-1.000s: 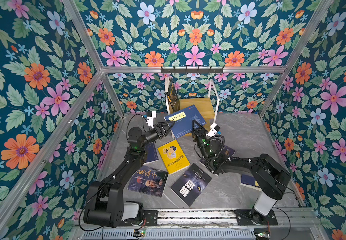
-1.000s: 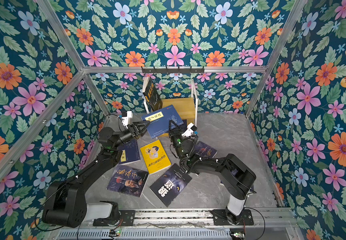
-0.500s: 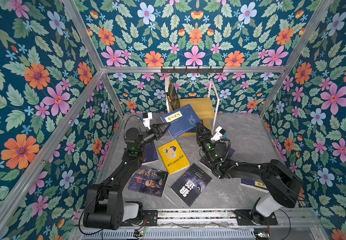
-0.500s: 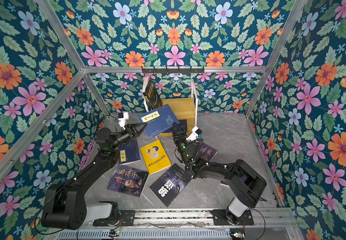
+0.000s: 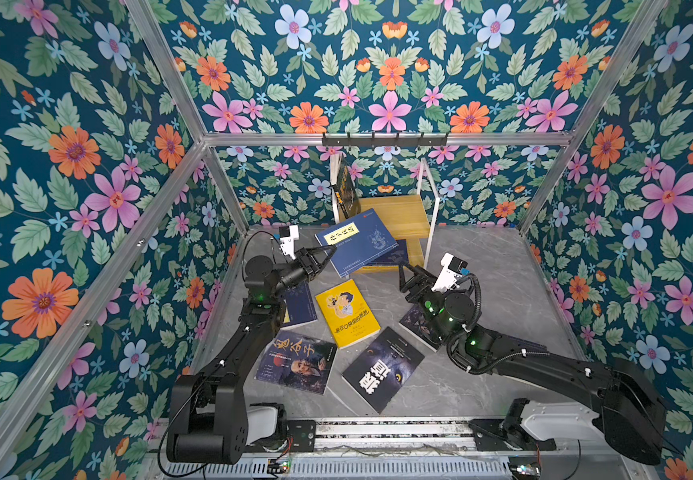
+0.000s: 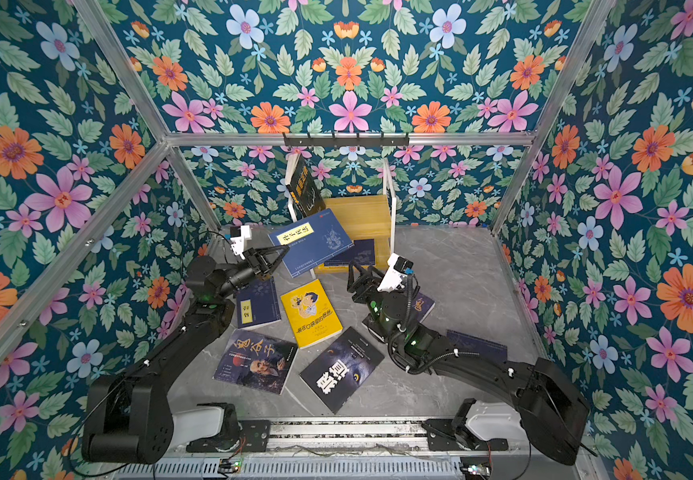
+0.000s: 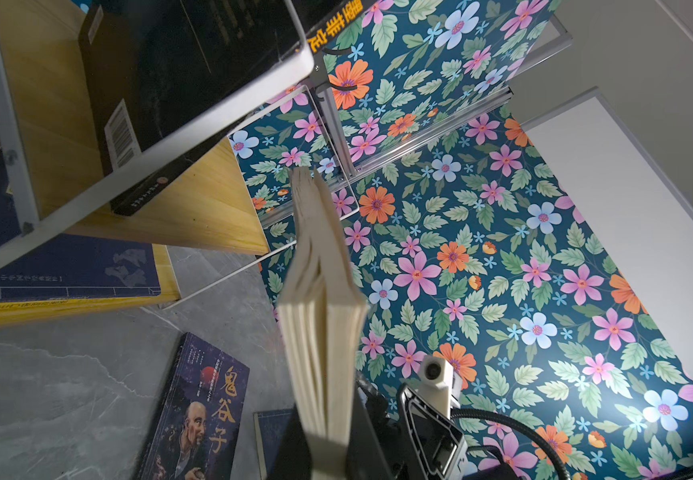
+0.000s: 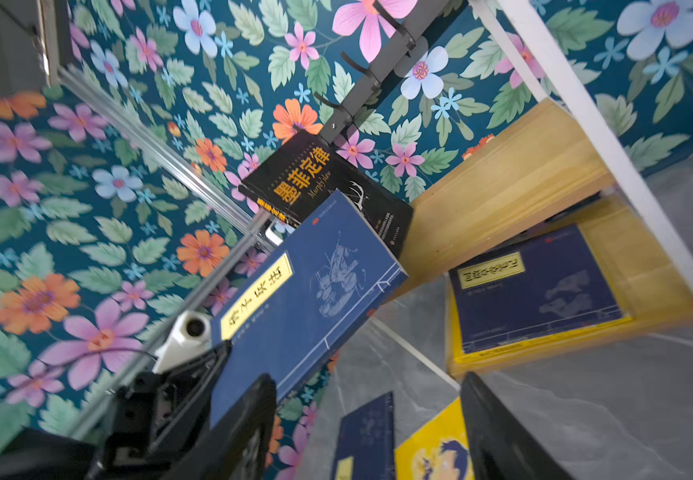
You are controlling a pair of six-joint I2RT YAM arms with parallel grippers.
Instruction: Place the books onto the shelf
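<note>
The left gripper (image 5: 330,251) pinches a navy book (image 5: 363,243) by 1 short edge, its fingers pressed onto cover and page block. It holds the book tilted and clear of the table (image 5: 482,270), just in front of the shelf (image 5: 405,210). The book's long axis runs straight out from the fingers toward the shelf, so in both top views its far end lies over the front of the upper board. Whether it touches the board cannot be told. A black book (image 5: 345,189) leans at the left end of that board, and 1 more navy volume (image 5: 394,254) lies flat on the lower board. The right gripper (image 5: 410,275) sits near the held book's lower corner but apart from it, fingers spread and empty. The left arm is the nearer one. The placement likely depends on swinging the far end onto the bare board to the right of the black book.
</note>
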